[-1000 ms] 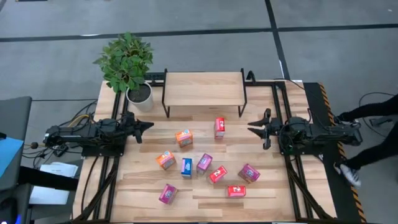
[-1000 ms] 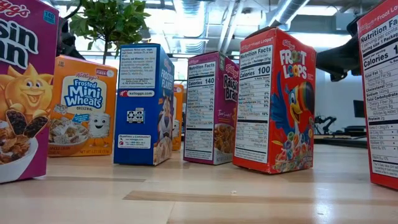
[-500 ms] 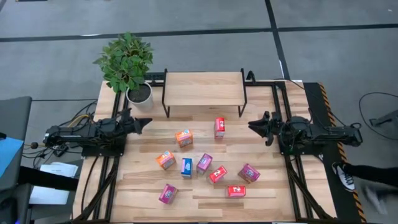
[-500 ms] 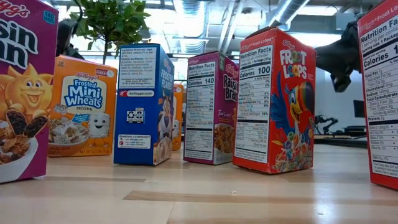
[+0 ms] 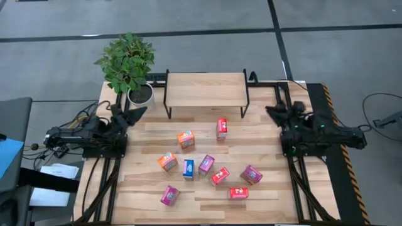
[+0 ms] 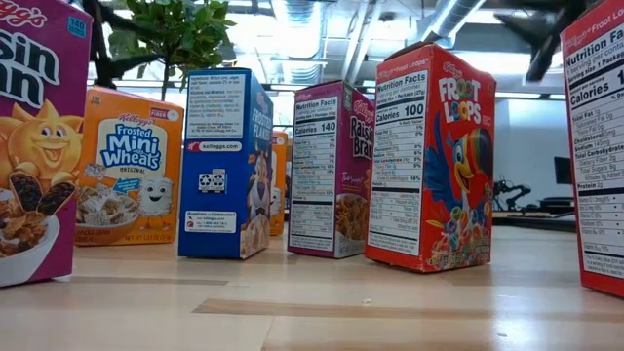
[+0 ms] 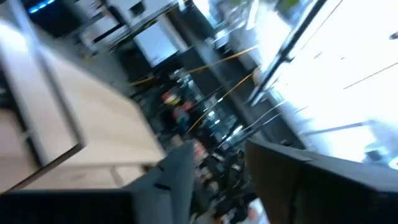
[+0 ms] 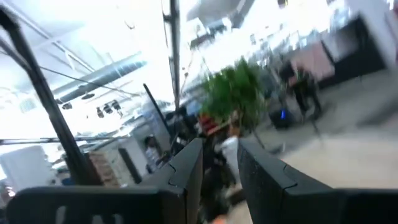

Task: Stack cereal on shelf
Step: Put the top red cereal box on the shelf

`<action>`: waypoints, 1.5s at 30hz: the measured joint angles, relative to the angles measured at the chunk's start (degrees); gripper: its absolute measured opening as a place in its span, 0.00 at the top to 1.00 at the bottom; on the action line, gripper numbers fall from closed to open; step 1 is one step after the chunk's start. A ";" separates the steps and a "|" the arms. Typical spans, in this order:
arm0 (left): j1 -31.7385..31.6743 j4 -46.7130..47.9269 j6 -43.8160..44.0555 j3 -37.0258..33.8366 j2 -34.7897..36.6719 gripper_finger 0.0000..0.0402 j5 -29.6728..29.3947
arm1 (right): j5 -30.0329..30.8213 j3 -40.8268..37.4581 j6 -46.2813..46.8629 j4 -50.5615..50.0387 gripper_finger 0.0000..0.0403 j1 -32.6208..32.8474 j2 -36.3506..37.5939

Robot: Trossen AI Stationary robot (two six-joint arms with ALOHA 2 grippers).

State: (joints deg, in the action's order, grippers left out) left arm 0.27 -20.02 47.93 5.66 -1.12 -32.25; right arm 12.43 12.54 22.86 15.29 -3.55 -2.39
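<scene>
Several small cereal boxes stand upright on the plank table, among them a red one (image 5: 222,128), an orange one (image 5: 186,139), a blue one (image 5: 188,168) and a magenta one (image 5: 169,195). In the low view the blue box (image 6: 229,166) and a red box (image 6: 434,161) rest on their bottom ends. The shelf (image 5: 205,90), a light-wood board on black legs, stands at the far middle with nothing on it. My left gripper (image 5: 134,112) is open at the left edge beside the plant pot, tipped upward. My right gripper (image 5: 274,110) is open at the right edge, also tipped upward. Both are clear of the boxes.
A potted plant (image 5: 127,63) in a white pot (image 5: 141,95) stands at the far left corner, close to my left gripper. Black frame rails (image 5: 295,182) run along both table sides. Bare planks lie between the shelf and the boxes.
Both grippers have lifted and tipped their fingers upward while rolling at the wrist. My left gripper has swung toward the plant pot and opened a little. My right gripper has risen and gone toward the far edge. The boxes have not moved.
</scene>
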 joint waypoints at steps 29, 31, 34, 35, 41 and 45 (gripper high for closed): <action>0.02 9.11 -5.36 14.24 -0.01 0.28 9.11 | 2.82 47.62 -17.73 -45.62 0.25 -0.42 -51.27; 0.02 9.15 -5.32 14.24 -0.01 0.28 9.35 | 2.68 51.07 -21.09 -51.48 0.25 -0.42 -55.24; 0.02 9.15 -5.59 14.24 -0.01 0.28 9.27 | 1.98 56.43 -22.81 -59.07 0.25 -0.57 -60.32; 0.02 9.15 -5.93 14.24 -0.01 0.28 8.87 | 1.24 58.20 -21.60 -61.10 0.25 -1.05 -62.06; 0.00 9.06 -5.50 14.28 -2.80 0.28 4.28 | 0.11 67.88 -6.08 -70.08 0.25 -4.33 -71.87; 0.00 9.98 -5.50 14.67 -6.70 0.28 8.44 | -0.46 72.20 3.16 -73.42 0.25 -5.30 -77.99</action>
State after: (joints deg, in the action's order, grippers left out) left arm 0.27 -10.05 42.43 20.34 -7.82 -23.81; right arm 11.97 84.74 26.02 -58.13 -8.85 -80.38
